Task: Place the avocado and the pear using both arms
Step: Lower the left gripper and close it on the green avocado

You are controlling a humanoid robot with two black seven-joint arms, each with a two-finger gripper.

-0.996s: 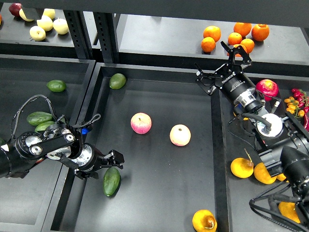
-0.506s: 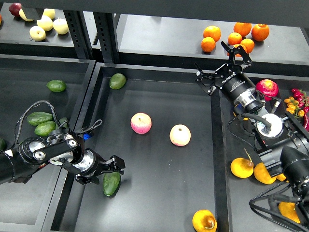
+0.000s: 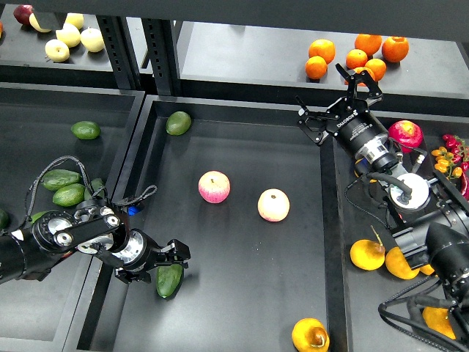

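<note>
The avocado [image 3: 169, 282] lies in the middle black tray [image 3: 242, 147] near its front left corner, dark green and elongated. My left gripper [image 3: 163, 262] is open and sits low over the avocado's upper end, one finger on each side, hiding part of it. The pear [image 3: 310, 335], yellow-orange with a dark brown patch, lies at the tray's front right. My right gripper [image 3: 338, 99] is open and empty, high at the tray's back right corner, far from the pear.
Two pink-and-yellow apples [image 3: 214, 187] [image 3: 273, 204] lie mid-tray; a rounder green avocado [image 3: 178, 122] lies at its back left. More avocados [image 3: 69, 194] fill the left tray. Oranges [image 3: 357, 57] sit on the back shelf. Yellow-orange fruits [image 3: 366, 254] lie in the right tray.
My left gripper has moved down and toward the tray's front, closing in over the avocado and covering more of it. The right arm has not moved.
</note>
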